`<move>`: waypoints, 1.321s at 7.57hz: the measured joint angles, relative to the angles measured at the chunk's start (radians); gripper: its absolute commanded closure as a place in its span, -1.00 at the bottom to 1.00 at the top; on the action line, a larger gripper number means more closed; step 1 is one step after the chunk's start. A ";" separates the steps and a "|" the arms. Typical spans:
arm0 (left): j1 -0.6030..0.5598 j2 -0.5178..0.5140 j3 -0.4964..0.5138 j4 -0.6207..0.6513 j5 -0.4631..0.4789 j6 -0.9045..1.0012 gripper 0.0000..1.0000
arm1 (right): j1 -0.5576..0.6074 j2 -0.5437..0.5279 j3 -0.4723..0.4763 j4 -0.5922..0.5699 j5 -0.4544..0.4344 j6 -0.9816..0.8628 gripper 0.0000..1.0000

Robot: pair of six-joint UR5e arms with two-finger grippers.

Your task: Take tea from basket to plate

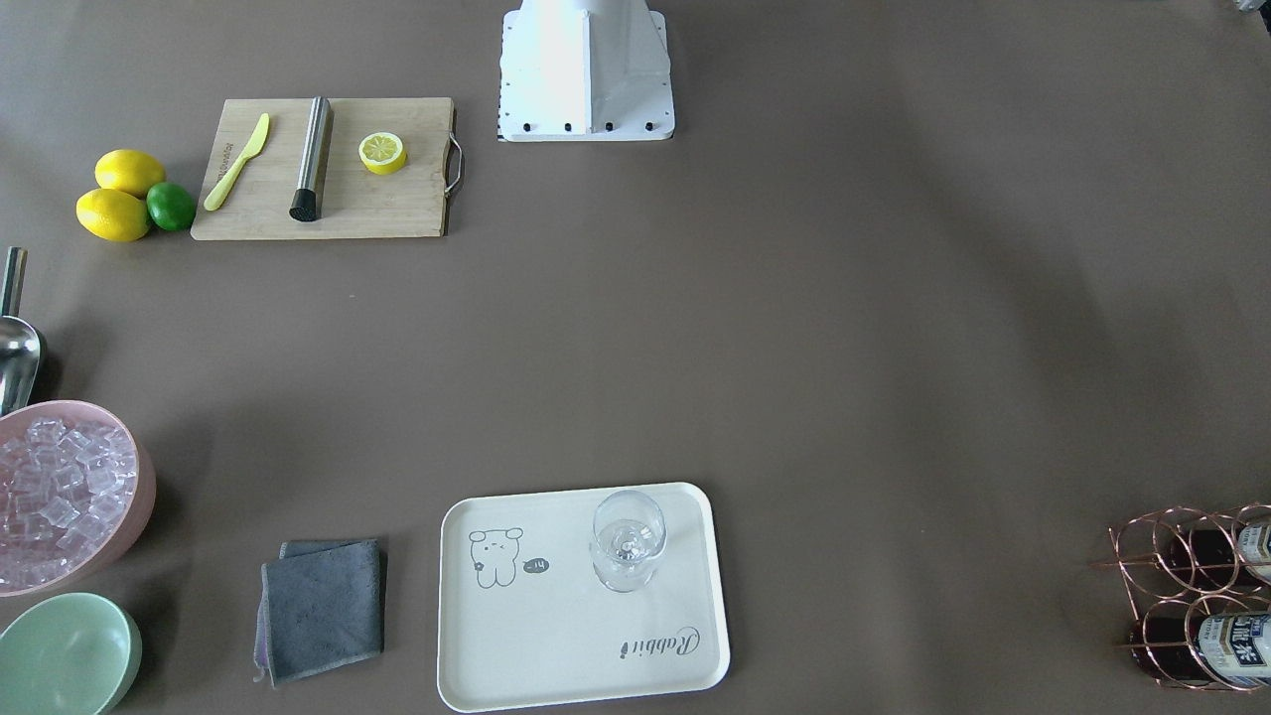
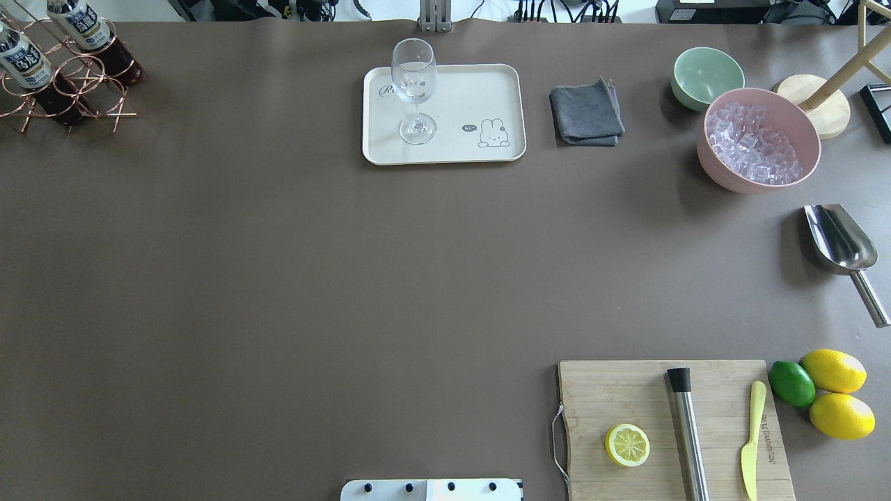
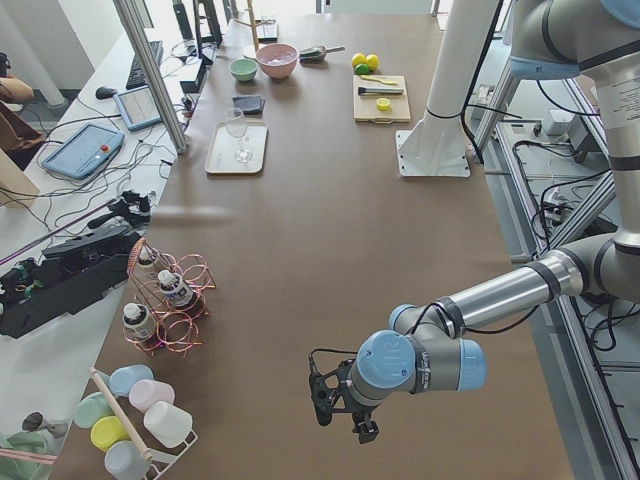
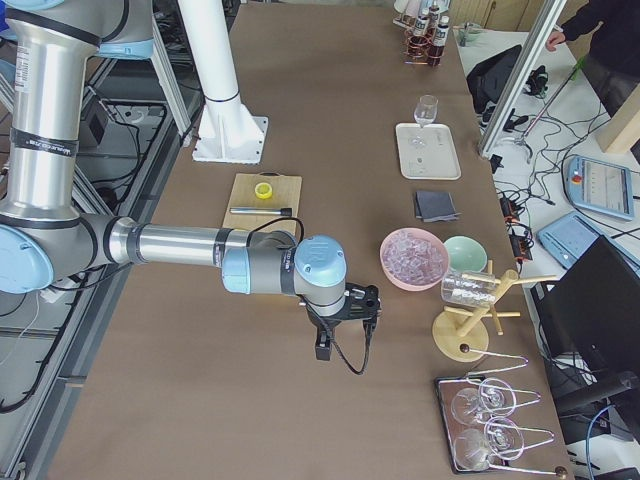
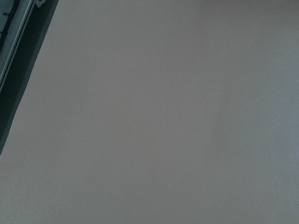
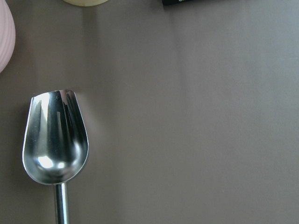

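The copper wire basket (image 2: 78, 78) stands at the table's far left corner and holds three tea bottles (image 2: 22, 57) with white caps and dark drink. It also shows in the front view (image 1: 1162, 556) and in the left side view (image 3: 178, 322). The cream plate (image 2: 452, 149) with the rabbit drawing lies at the far middle, with a clear glass (image 2: 413, 83) standing on it. My left gripper (image 3: 340, 410) hovers over bare table near the robot's side, far from the basket; it is open. My right gripper (image 4: 345, 325) hovers near the scoop; it is open too.
A grey cloth (image 2: 586, 113), a mint bowl (image 2: 704, 75) and a pink bowl of ice (image 2: 759, 139) lie right of the plate. A metal scoop (image 6: 55, 140) lies under my right wrist. A cutting board (image 2: 672, 428) with lemon half, muddler and knife lies near right, citrus fruits beside it.
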 measured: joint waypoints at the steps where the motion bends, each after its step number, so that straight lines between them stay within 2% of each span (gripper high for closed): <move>1: 0.000 -0.002 0.000 0.000 0.000 0.000 -0.95 | -0.002 0.001 0.002 0.000 0.001 0.003 -1.00; 10: 0.001 -0.011 -0.016 0.007 -0.005 -0.002 -0.95 | -0.013 -0.001 -0.028 0.001 -0.003 0.000 -1.00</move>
